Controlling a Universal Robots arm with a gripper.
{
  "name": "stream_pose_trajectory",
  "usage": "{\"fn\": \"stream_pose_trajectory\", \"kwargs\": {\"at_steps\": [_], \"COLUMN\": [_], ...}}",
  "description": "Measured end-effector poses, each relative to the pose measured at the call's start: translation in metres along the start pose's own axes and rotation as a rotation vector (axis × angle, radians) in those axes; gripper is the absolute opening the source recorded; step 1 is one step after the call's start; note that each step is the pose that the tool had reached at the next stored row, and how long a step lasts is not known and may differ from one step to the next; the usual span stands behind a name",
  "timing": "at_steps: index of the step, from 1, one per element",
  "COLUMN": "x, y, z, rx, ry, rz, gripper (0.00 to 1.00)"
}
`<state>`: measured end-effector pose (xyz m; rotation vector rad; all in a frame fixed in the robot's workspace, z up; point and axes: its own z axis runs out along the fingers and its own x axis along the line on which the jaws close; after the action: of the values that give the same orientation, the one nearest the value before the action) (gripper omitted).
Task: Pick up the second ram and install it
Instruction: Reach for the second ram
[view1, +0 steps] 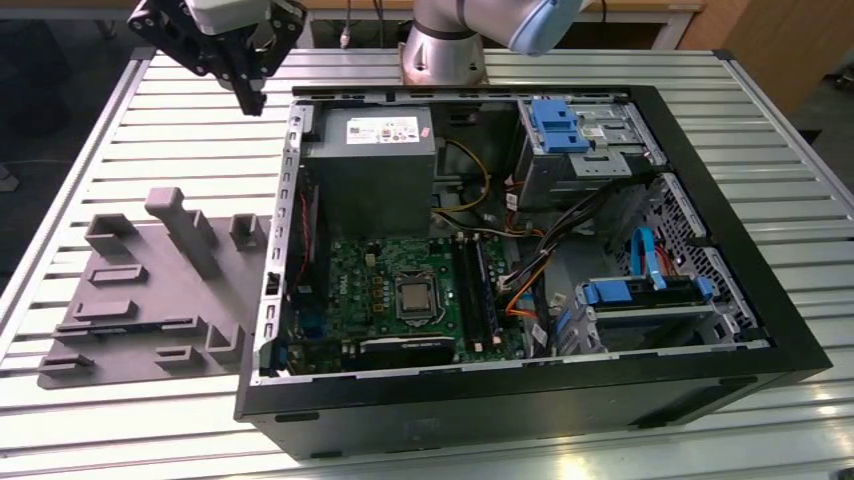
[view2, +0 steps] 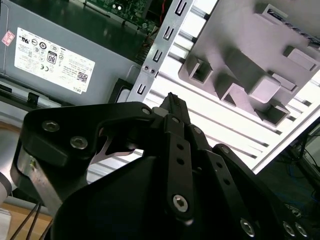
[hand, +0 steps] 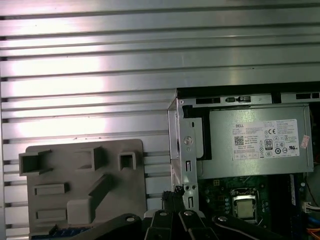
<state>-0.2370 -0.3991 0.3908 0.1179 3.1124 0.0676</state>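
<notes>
I see one second ram (hand: 65, 232), a thin dark blue strip, partly hidden, lying in the single grey holder (view1: 150, 300) beside the one open computer case (view1: 534, 405). The one gripper (view1: 251, 104) hangs above the holder's far end, its fingers pressed together and holding nothing.

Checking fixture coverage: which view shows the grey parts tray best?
The exterior view: the grey parts tray lies whole beside the case. The first wrist view has most of it, one edge behind the tool; the second wrist view catches part.
</notes>
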Motion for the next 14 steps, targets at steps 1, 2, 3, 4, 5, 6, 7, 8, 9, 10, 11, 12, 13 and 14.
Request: {"fn": "stream_pose_trajectory", "kwargs": {"at_steps": [1, 2, 3, 4, 5, 6, 7, 8, 9, 10, 11, 12, 13, 14], "x": [0.0006, 0.0012, 0.0019, 0.0026, 0.0033, 0.0042, 0.0048, 0.0055, 0.0062, 0.0068, 0.0074, 0.0081, 0.0089, 0.0095], "y": [-0.0001, -0.0003, -0.0004, -0.0004, -0.0005, -0.0006, -0.0007, -0.0007, -0.0008, -0.0009, -0.0010, -0.0011, -0.0012, -0.0013], "z": [0.0001, 0.0002, 0.0003, 0.0004, 0.0005, 0.0006, 0.0006, 0.0007, 0.0008, 0.0008, 0.0008, 0.0009, 0.0009, 0.0009], "rx": [0.0000, 0.0001, 0.0001, 0.0000, 0.0000, 0.0000, 0.0000, 0.0000, 0.0000, 0.0000, 0.0000, 0.0000, 0.0000, 0.0000], "ry": [0.0001, 0.0000, 0.0001, 0.0001, 0.0001, 0.0000, 0.0000, 0.0001, 0.0000, 0.0000, 0.0001, 0.0000, 0.0000, 0.0000], "rz": [0.000, 0.000, 0.000, 0.000, 0.000, 0.000, 0.000, 0.000, 0.000, 0.000, 0.000, 0.000, 0.000, 0.000], "gripper": [0.11, 0.11, 0.11, 0.11, 0.11, 0.11, 0.11, 0.11, 0.11, 0.11, 0.11, 0.11, 0.11, 0.11]}}
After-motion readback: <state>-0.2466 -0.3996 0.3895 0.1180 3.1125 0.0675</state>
